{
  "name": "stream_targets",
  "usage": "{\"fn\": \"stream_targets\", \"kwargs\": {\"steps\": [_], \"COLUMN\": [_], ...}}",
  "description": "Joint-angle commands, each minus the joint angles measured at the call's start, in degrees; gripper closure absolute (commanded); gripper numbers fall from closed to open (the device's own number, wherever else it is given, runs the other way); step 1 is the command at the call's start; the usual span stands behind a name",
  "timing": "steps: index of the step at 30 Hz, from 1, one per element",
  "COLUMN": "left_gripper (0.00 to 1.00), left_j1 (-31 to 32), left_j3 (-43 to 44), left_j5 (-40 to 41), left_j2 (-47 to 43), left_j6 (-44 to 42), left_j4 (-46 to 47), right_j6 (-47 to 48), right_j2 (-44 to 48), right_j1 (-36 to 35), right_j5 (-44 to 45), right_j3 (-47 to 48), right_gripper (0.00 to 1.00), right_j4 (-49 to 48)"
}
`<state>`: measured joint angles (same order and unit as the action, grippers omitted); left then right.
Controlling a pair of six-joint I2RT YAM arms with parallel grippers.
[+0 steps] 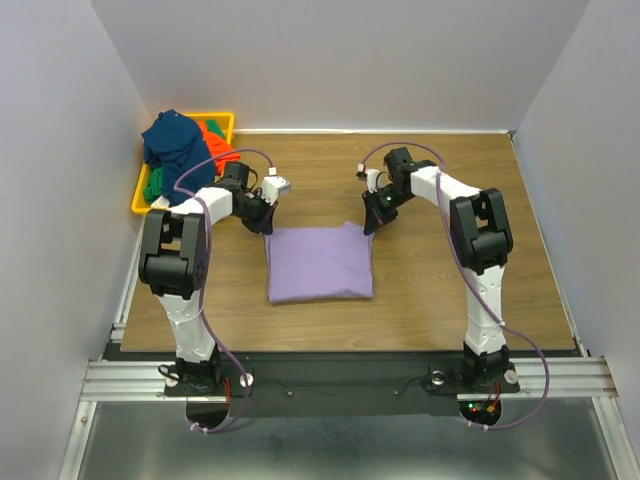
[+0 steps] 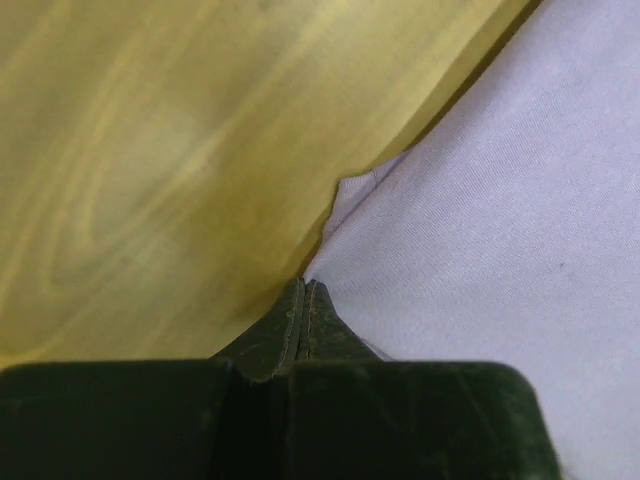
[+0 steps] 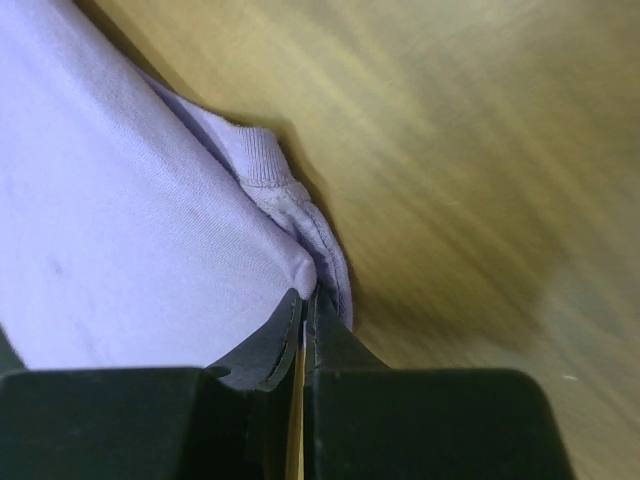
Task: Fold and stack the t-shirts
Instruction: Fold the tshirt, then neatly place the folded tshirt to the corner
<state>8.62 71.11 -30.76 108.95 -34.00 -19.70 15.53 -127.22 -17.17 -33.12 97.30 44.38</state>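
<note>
A lavender t-shirt (image 1: 320,265) lies folded into a rectangle in the middle of the wooden table (image 1: 450,270). My left gripper (image 1: 264,224) is down at its far left corner. In the left wrist view the jaws (image 2: 305,285) are pressed shut, with the shirt's edge (image 2: 500,250) running right into their tip. My right gripper (image 1: 368,226) is at the far right corner, which rises a little toward it. In the right wrist view the gripper (image 3: 305,300) is shut on a bunched fold of lavender cloth (image 3: 120,230) by the ribbed collar (image 3: 262,165).
A yellow bin (image 1: 138,198) stands at the far left corner of the table. It holds a heap with a navy t-shirt (image 1: 175,140) on top, an orange-red one (image 1: 215,135) and a green one (image 1: 152,187). Grey walls close in on three sides.
</note>
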Motion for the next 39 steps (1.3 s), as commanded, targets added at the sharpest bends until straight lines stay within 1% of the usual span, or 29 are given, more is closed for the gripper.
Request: {"fn": "stream_targets", "kwargs": {"steps": [1,2,3,5,6,7,8,9,10,11,12,13,14,15,16,17,18,19,20,21,22,25,26,28,31,34,38,39], "left_gripper": [1.00,0.99,0.92,0.80,0.70,0.65,0.54,0.42,0.36,0.31,0.11,0.04,0.04,0.04,0.04,0.04,0.03,0.03,0.03,0.03,0.03,0.03,0.03,0.03,0.03,0.03,0.02,0.02], "left_j1": [-0.36,-0.36,-0.36,-0.45,-0.62,-0.71,-1.23,-1.59,-1.94,-2.64,-2.91,-3.00,-3.08,-3.35,-3.44,-3.44,-3.61,-3.70,-3.87,-3.88,-3.88,-3.88,-3.88,-3.88,-3.96,-3.88,-3.88,-3.88], "left_j3": [4.55,4.91,5.35,5.18,5.00,4.57,4.13,3.34,2.72,2.02,0.01,-1.05,-1.93,-3.77,-4.74,-5.71,-6.68,-8.34,-9.05,-10.19,-10.64,-12.74,-13.36,-15.03,-17.40,-19.42,-19.70,-19.61], "left_j5": [2.38,2.20,1.76,1.06,1.06,0.36,0.01,-0.78,-1.22,-1.84,-2.37,-2.55,-2.46,-2.63,-3.16,-2.81,-2.55,-2.20,-1.67,-0.88,-0.53,1.48,2.11,3.25,4.39,4.22,5.45,5.54], "left_j2": [1.27,0.92,-0.39,-2.76,-5.56,-7.07,-8.99,-12.76,-14.88,-16.99,-21.28,-23.41,-25.43,-29.45,-31.32,-33.08,-36.40,-37.83,-40.19,-41.26,-42.23,-45.13,-45.66,-46.28,-46.98,-48.65,-49.09,-48.83], "left_j6": [2.35,2.71,2.88,3.59,4.02,4.98,5.52,6.13,7.88,8.68,9.82,10.61,12.71,13.69,14.65,16.23,19.38,21.32,22.82,25.19,25.91,27.23,28.19,27.67,27.23,27.49,27.23,27.06], "left_j4": [0.37,0.28,0.11,0.37,0.46,0.89,1.24,1.60,2.73,3.52,4.58,6.50,7.48,8.53,10.37,11.52,12.40,13.37,14.51,14.87,14.87,14.26,13.30,11.19,9.95,11.00,11.27,11.09], "right_j6": [-0.67,-0.85,-1.29,-2.08,-3.04,-5.83,-7.17,-9.35,-10.42,-11.39,-13.14,-13.77,-14.38,-15.00,-15.26,-15.27,-17.18,-18.50,-19.04,-19.48,-19.22,-17.74,-17.29,-17.20,-18.16,-20.35,-22.47,-22.99], "right_j2": [0.22,0.30,0.57,2.93,3.99,6.78,8.29,10.39,12.06,15.47,16.99,18.31,19.71,21.56,22.44,23.15,24.29,24.56,24.74,24.39,24.04,22.81,22.28,21.14,19.47,16.83,13.32,12.79], "right_j1": [2.05,2.40,2.40,2.49,2.40,2.40,2.40,2.32,2.32,1.79,1.44,0.22,-0.40,-1.19,-2.85,-3.91,-5.06,-6.29,-9.00,-10.41,-13.47,-18.24,-20.43,-22.63,-23.96,-25.10,-25.28,-25.28], "right_j5": [10.53,11.41,11.68,11.77,11.77,11.85,11.77,11.77,11.68,11.16,10.72,10.10,8.79,7.73,6.59,5.80,6.05,6.31,6.23,6.23,6.40,11.40,12.89,15.71,19.93,25.38,31.88,35.11], "right_j3": [3.24,4.21,5.78,6.50,6.85,6.94,6.86,5.98,5.37,4.49,2.31,0.54,-0.87,-2.19,-4.98,-6.40,-8.07,-9.39,-12.19,-13.17,-13.97,-15.99,-16.43,-17.31,-17.32,-16.35,-16.08,-16.35], "right_gripper": [0.99,0.99,0.98,0.79,0.68,0.50,0.45,0.40,0.30,0.23,0.21,0.21,0.16,0.14,0.13,0.12,0.11,0.10,0.08,0.08,0.08,0.08,0.08,0.08,0.09,0.09,0.11,0.12], "right_j4": [-5.44,-5.44,-5.27,-5.27,-5.27,-5.27,-5.18,-5.27,-5.36,-5.44,-5.71,-6.06,-6.58,-7.54,-8.08,-8.86,-11.13,-12.20,-14.04,-14.67,-15.02,-15.11,-15.20,-15.64,-16.26,-16.43,-16.34,-16.43]}}
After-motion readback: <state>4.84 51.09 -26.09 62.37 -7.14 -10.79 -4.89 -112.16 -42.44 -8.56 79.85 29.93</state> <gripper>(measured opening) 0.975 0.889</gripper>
